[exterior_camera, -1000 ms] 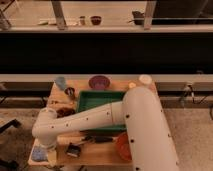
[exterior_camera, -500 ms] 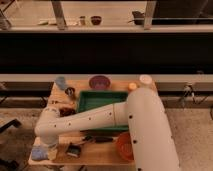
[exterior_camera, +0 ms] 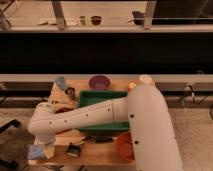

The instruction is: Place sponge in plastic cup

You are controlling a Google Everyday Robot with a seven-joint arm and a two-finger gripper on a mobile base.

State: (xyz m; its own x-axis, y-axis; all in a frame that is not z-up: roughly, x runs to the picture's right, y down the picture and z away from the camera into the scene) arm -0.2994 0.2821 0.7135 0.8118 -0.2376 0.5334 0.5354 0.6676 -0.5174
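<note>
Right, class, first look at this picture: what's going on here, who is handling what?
A robot arm reaches across the wooden table to its front left corner. There the gripper has hold of the blue-grey sponge, fingers shut. The sponge is just lifted off the table's corner. The pale blue plastic cup stands at the back left, well apart from the gripper.
</note>
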